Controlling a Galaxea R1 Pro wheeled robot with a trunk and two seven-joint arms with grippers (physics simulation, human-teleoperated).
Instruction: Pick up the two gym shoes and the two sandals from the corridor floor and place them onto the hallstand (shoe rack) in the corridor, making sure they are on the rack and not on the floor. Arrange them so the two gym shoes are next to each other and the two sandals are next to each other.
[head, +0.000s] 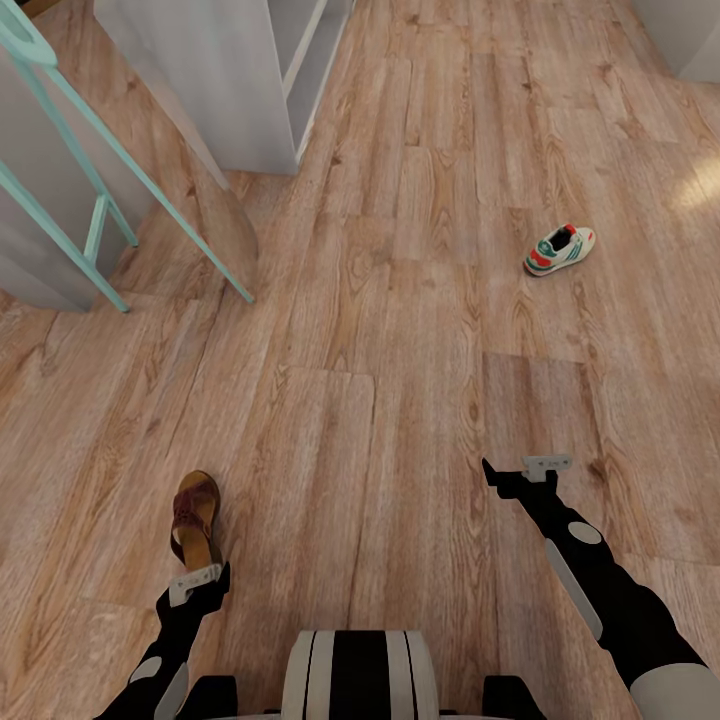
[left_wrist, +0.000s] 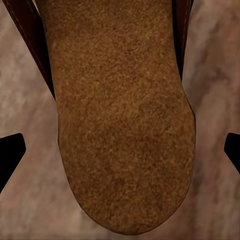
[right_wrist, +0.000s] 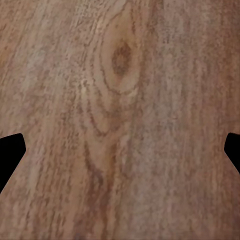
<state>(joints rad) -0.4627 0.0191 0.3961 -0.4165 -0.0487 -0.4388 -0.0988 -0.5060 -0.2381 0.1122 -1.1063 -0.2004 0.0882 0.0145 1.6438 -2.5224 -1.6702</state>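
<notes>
Currently on the sandal pickup; left gripper (head: 197, 582) hangs right over the heel end of one sandal (head: 195, 518) on the corridor floor (head: 400, 330), near the robot's base at the left. Left wrist view has the tan insole (left_wrist: 122, 125) between the fingertips (left_wrist: 10, 155), jaws wide and nothing held; head view can't confirm how high the gripper is above it. Next move, as I read it: drop straight down and close across the sole at the heel. Right gripper (head: 515, 467) hovers over bare planks, also wide and empty. Head view alone gives one gym shoe (head: 559, 249) well off to the far right, plus pale grey furniture (head: 225, 80) at upper left; can't tell if that's the hallstand.
</notes>
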